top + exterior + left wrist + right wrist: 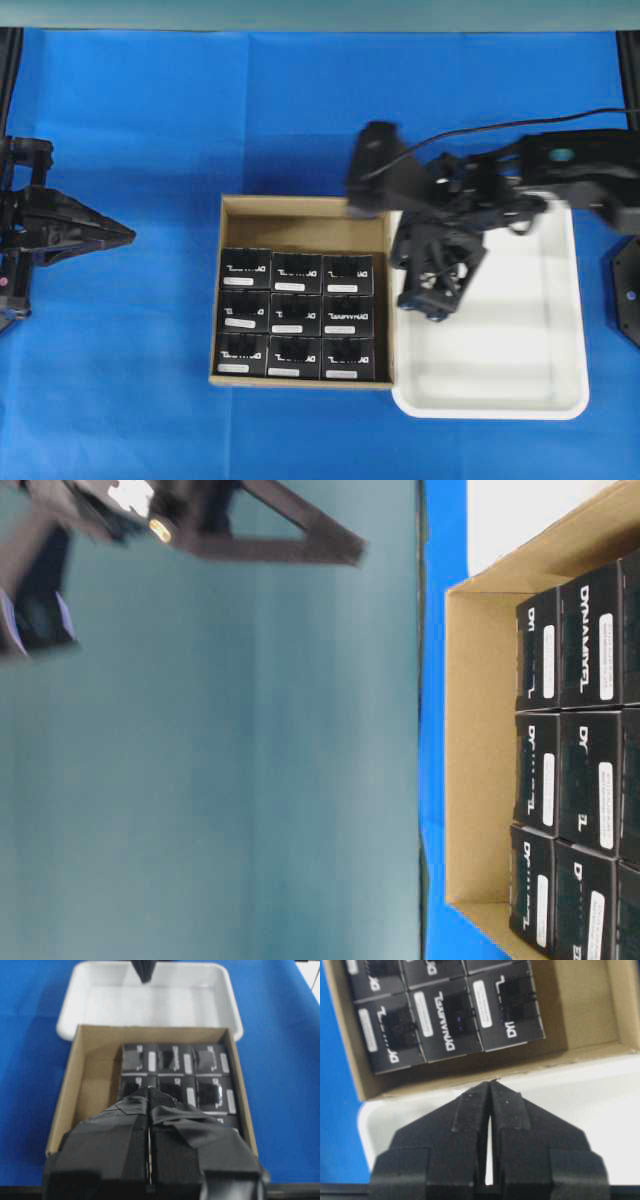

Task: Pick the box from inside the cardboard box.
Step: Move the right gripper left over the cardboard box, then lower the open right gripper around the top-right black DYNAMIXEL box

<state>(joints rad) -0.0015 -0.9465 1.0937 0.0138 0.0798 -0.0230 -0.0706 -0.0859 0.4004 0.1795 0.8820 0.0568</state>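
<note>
The brown cardboard box (300,225) sits mid-table and holds nine black boxes (296,313) in a 3x3 grid, with a bare strip along its far wall. It also shows in the left wrist view (95,1085) and the right wrist view (580,1005), with the boxes (175,1060) (451,1025) inside. My right gripper (432,310) is shut and empty. It hangs raised, pointing down over the seam between the cardboard box and the white tray; its tips (490,1084) are apart from any box. My left gripper (128,235) is shut and empty, well left of the carton (149,1090).
A white plastic tray (520,350) lies against the cardboard box's right wall, with nothing in it that I can see. Blue cloth (150,380) covers the table. The table-level view shows the carton's wall (480,730) and the raised right gripper (356,550).
</note>
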